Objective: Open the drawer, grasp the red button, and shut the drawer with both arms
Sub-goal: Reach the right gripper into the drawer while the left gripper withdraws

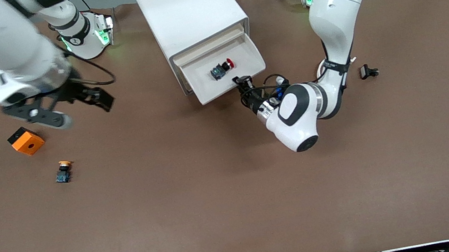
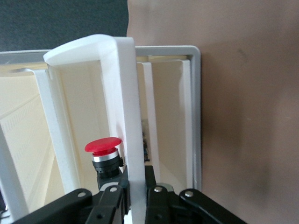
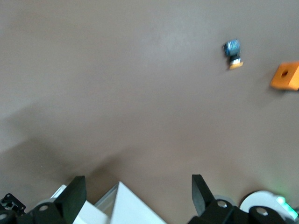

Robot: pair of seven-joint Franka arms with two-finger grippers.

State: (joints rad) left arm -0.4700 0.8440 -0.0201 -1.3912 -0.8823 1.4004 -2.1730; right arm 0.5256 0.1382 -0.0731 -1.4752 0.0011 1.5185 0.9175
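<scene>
The drawer (image 1: 204,87) stands pulled out of the white cabinet (image 1: 189,7). The button (image 1: 223,70), red cap on a black-and-blue body, lies inside it. My left gripper (image 1: 243,84) is shut on the drawer's front wall. In the left wrist view its black fingers (image 2: 159,196) clamp the white wall (image 2: 133,135), and the red button (image 2: 103,151) stands just inside it. My right gripper (image 1: 78,109) hangs open and empty over the table toward the right arm's end, above and beside the orange cube. Its wrist view shows the fingers (image 3: 77,193) wide apart over a cabinet corner (image 3: 124,205).
An orange cube (image 1: 26,141) with a hole and an orange-yellow capped button (image 1: 63,171) lie toward the right arm's end; both show in the right wrist view, cube (image 3: 286,76) and button (image 3: 232,53). A small black part (image 1: 368,71) lies toward the left arm's end.
</scene>
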